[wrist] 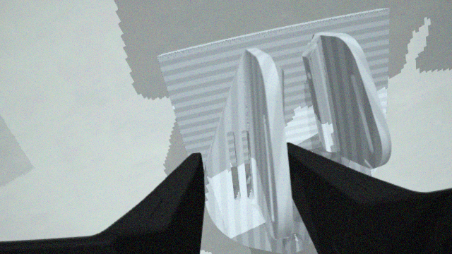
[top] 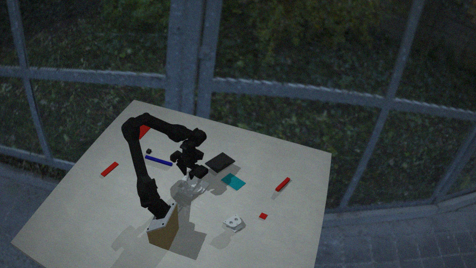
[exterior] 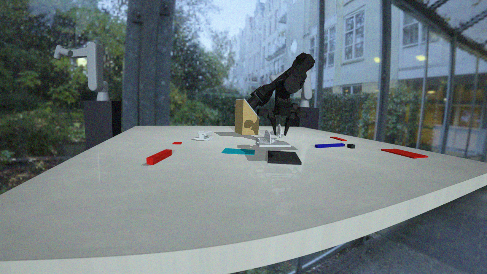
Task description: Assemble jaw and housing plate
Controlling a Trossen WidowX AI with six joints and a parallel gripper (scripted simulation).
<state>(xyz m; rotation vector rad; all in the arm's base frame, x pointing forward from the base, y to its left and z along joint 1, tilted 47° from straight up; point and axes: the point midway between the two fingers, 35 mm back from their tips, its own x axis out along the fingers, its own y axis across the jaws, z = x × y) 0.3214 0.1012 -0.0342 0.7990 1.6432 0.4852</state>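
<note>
your pale surface (top: 212, 239) (exterior: 204, 204), your black arm (top: 134, 159) (exterior: 284, 80) above it, the white base (exterior: 272, 144) (wrist: 212, 88) bearing one upright jaw, your pincer (top: 188, 175) (exterior: 280, 134) (wrist: 241, 156) pinching the other white jaw (wrist: 244, 134), housing plate (top: 232, 221) (exterior: 203, 133) lying apart

you've got the seated jaw (exterior: 268, 137) (wrist: 347, 102) standing just beside the right-hand finger in the wrist view; more room past the other finger.

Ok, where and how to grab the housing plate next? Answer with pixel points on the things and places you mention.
Probably the upper slab of the housing plate (top: 233, 220) (exterior: 204, 133), by two opposite outer edges, coming from above. It stands raised over a narrower middle, leaving its rim exposed; the two holes face up.
</note>
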